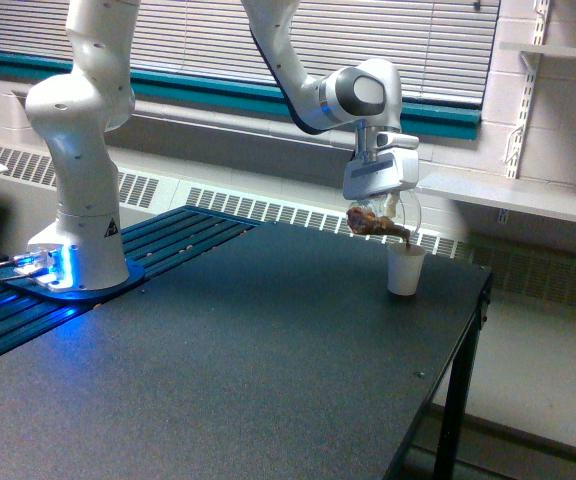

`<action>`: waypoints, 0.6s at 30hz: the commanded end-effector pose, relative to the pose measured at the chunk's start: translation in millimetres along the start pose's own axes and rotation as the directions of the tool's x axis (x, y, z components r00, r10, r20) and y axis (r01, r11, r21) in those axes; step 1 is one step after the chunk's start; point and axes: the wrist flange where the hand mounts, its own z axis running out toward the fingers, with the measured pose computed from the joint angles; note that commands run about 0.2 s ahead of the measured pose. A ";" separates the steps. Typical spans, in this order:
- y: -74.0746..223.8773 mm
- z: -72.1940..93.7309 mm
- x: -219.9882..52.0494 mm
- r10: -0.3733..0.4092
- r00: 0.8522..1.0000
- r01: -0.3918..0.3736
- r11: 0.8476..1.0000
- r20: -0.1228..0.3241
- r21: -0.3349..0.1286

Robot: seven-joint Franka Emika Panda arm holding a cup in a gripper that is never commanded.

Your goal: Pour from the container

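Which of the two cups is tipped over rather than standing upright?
The clear container in the gripper, tilted, brown contents at its lip. The white paper cup stands upright on the table.

No legible text, brand or number anywhere. Only one sign: a small triangular warning label (109, 227), black on yellow, stuck low on the white robot base (83, 215), toward the far left corner of the table (268, 380) in the exterior view; symbol inside too small to make out. Nothing printed visible on the white paper cup (405, 269) near the far right edge.
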 end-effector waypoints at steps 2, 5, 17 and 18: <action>-5.1 -0.4 -3.1 -0.050 0.999 0.050 0.998 0.000 -0.022; -4.1 -0.2 -2.3 -0.050 0.999 0.050 0.998 -0.002 -0.025; -2.4 -2.1 3.8 -0.049 0.999 0.049 0.998 -0.006 -0.038; -2.6 -2.2 4.2 -0.051 0.999 0.051 0.998 -0.004 -0.039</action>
